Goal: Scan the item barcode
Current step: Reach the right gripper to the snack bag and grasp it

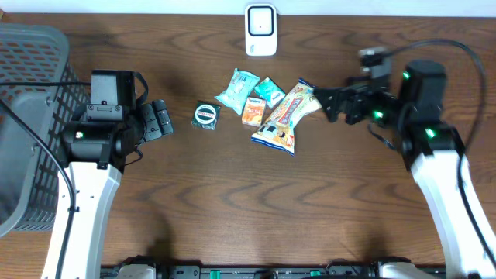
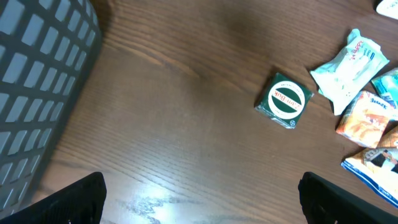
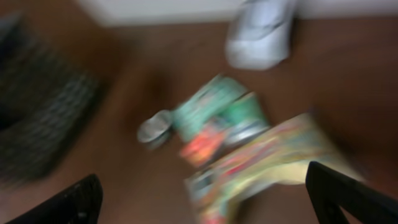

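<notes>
Several small items lie in a cluster mid-table: a green round-labelled box [image 1: 206,115], a pale blue packet [image 1: 236,91], a teal packet [image 1: 270,91], an orange packet [image 1: 253,111] and a long colourful snack bag [image 1: 287,116]. Behind them, at the far edge, stands a white scanner [image 1: 261,29]. My left gripper [image 1: 159,120] is open, left of the green box [image 2: 286,99], with bare wood between its fingers [image 2: 74,202]. On the other side, my right gripper [image 1: 333,105] is open just right of the snack bag [image 3: 267,165], holding nothing. The right wrist view is blurred.
A grey mesh basket [image 1: 31,116] fills the table's left side, close beside my left arm; the left wrist view shows its wall [image 2: 37,93]. Brown wood stretches from the item cluster to the near edge.
</notes>
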`<move>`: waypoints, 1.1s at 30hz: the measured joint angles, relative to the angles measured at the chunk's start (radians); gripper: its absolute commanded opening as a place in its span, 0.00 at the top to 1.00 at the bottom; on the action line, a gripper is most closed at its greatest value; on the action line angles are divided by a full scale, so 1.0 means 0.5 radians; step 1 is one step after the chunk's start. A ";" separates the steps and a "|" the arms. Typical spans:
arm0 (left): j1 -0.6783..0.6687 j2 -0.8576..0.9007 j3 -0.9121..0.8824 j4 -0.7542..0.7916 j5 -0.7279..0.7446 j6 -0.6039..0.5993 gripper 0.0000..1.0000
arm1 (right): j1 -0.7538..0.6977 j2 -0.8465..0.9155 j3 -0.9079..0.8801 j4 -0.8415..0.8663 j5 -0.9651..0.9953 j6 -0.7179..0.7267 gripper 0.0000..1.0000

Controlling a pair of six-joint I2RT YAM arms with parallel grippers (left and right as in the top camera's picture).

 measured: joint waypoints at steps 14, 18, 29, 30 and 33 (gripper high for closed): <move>0.000 0.000 0.000 0.001 -0.001 0.000 0.03 | 0.040 0.786 0.024 -0.263 -0.256 0.330 0.01; 0.000 0.000 0.000 0.001 -0.001 0.001 0.02 | 0.119 0.899 0.027 -0.076 -0.108 0.452 0.01; 0.000 0.000 0.000 0.000 -0.001 0.000 0.02 | 0.288 1.130 0.042 0.103 0.372 0.924 0.97; 0.000 0.000 0.000 0.001 -0.001 0.001 0.03 | 0.282 1.118 0.052 0.092 0.375 0.925 0.98; 0.000 0.000 0.000 0.000 -0.001 0.001 0.02 | 0.242 1.047 0.094 -0.050 0.439 0.860 0.98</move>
